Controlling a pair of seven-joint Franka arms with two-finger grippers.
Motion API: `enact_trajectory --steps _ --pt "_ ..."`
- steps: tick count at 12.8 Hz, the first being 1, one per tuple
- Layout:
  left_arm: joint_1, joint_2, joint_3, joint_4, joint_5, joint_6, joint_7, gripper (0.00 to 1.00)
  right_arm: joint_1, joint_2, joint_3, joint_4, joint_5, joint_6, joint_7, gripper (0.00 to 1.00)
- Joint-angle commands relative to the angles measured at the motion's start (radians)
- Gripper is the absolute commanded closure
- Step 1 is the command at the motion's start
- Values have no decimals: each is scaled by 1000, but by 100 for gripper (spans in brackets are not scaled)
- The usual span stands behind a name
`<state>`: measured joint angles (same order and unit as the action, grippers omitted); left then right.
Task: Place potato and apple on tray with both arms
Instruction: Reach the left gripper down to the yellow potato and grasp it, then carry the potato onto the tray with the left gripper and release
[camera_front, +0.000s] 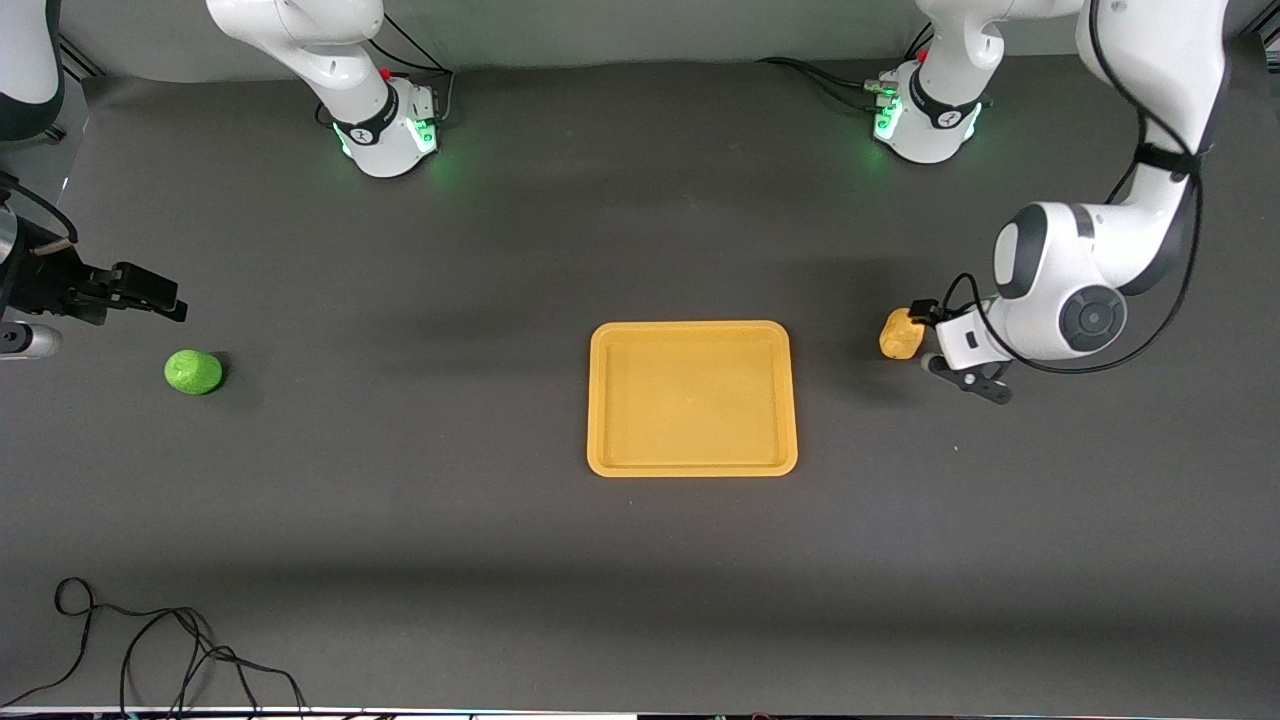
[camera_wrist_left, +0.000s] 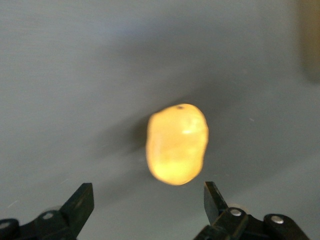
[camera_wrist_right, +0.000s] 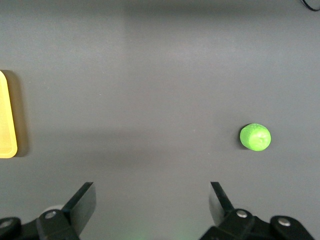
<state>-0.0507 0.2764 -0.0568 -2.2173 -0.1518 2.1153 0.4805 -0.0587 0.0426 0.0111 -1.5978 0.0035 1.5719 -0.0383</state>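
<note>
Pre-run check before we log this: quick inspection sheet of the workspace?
Surface: dark grey table.
Job's things: potato and apple on the table, at opposite ends; tray between them, nothing on it.
Clutter: nothing seen.
Grippers: left gripper open, at the potato; right gripper open, near the apple, not lined up with it.
Cables: loose black cable on the table's camera-side edge.
Surroundings: two more white robot arms at the table's far edge.

Open counter (camera_front: 640, 560) rings the tray (camera_front: 692, 462); the potato (camera_front: 900, 334) and apple (camera_front: 194, 371) lie unobstructed near its two ends.
</note>
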Motion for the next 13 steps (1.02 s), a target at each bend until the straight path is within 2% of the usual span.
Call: enact_trajectory --steps 1,4,5,7,8,10,11,13 --pt "-20 21 5 -13 -112 23 119 2 -3 10 4 22 -11 -6 23 0" --pt "-21 85 5 -15 -110 119 162 2 -3 0 3 13 -10 11 21 0" --pt "-31 95 5 -15 -110 136 162 6 -3 -6 1 12 -11 13 21 0" --pt "-34 92 5 -13 -120 114 152 63 -4 -18 1 6 -11 11 23 0" --pt "-26 81 5 -1 -129 82 148 69 -4 -24 -2 -2 -11 13 23 0" --pt "-40 57 3 98 -153 -73 11 90 -3 -29 -46 -10 -14 13 -1 0" --pt "-67 63 -3 175 -156 -115 -105 93 -3 -30 -81 -13 -14 14 -49 0" --pt "-151 104 -43 302 -160 -100 -373 93 -3 -23 -188 -19 -16 49 -200 0"
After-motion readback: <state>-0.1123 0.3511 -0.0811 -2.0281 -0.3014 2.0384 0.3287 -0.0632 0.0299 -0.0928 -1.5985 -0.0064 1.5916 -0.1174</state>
